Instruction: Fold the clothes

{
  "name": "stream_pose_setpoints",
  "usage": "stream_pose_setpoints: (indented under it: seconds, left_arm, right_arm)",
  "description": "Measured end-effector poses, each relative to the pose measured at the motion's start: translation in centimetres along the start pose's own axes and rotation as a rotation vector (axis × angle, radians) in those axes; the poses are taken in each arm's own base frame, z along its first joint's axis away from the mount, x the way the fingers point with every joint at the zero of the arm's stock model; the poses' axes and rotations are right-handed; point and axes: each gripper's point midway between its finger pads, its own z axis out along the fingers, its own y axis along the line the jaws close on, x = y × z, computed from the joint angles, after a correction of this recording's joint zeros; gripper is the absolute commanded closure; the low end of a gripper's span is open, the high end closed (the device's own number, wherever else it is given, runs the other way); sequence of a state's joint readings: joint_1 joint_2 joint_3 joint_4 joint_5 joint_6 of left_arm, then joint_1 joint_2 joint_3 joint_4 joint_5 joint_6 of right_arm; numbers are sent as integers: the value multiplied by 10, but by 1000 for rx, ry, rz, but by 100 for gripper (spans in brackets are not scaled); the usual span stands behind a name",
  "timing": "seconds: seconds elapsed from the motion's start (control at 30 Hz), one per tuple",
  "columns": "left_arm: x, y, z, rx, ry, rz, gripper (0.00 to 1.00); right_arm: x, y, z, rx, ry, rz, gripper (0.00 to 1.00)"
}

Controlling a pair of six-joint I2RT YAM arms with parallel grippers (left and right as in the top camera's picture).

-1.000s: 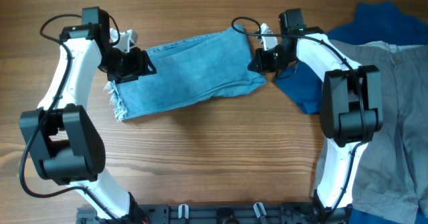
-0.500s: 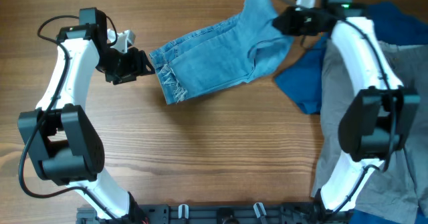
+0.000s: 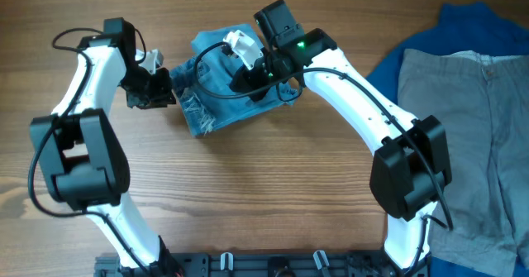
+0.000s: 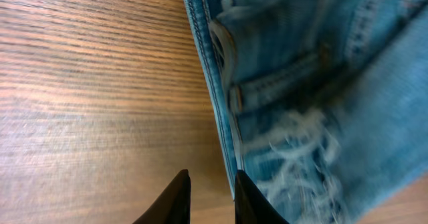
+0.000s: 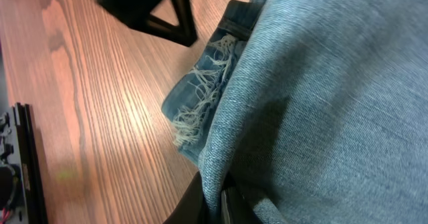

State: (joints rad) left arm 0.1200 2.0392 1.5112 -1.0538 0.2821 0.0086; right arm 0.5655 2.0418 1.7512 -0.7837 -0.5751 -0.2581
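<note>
The light-blue jeans [image 3: 216,105] lie bunched and folded over at the table's back left, frayed hem [image 3: 192,113] towards the left. My right gripper [image 3: 248,77] is shut on a fold of the denim and holds it over the pile; in the right wrist view the cloth [image 5: 321,83] is pinched between the fingers [image 5: 215,198]. My left gripper [image 3: 165,91] sits at the jeans' left edge, slightly open and empty. In the left wrist view its tips [image 4: 208,187] are over bare wood, the right one touching the waistband edge [image 4: 221,70].
Grey-khaki trousers [image 3: 467,145] lie along the right side on top of a royal-blue garment [image 3: 463,25]. The left gripper's dark body [image 5: 140,7] shows at the top of the right wrist view. Bare wood table [image 3: 264,194] lies in front of the jeans.
My right gripper has carried its end of the jeans from the far right across to the left, folding it over the pile. The left gripper has let go and stays beside the left edge.
</note>
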Motion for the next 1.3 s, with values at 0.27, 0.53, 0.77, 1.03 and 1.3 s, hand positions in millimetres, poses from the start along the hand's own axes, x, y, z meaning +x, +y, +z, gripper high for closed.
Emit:
stream_pose_setpoints:
  seconds: [0.27, 0.53, 0.77, 1.03, 1.3]
  left_arm:
    - [0, 9, 34, 4, 59, -28, 82]
    - [-2, 8, 34, 12, 51, -27, 82]
    - [6, 13, 32, 18, 86, -62, 67]
    - [-3, 18, -32, 39, 91, -123, 72]
    - [-6, -89, -66, 200, -26, 112, 82]
  right_arm:
    - [-15, 18, 3, -75, -57, -19, 94]
    - [-33, 73, 54, -137, -84, -101, 67]
    - [-18, 74, 55, -197, -35, -43, 51]
    - [54, -69, -4, 88, 90, 446, 88]
    - [125, -51, 63, 26, 221, 478, 88]
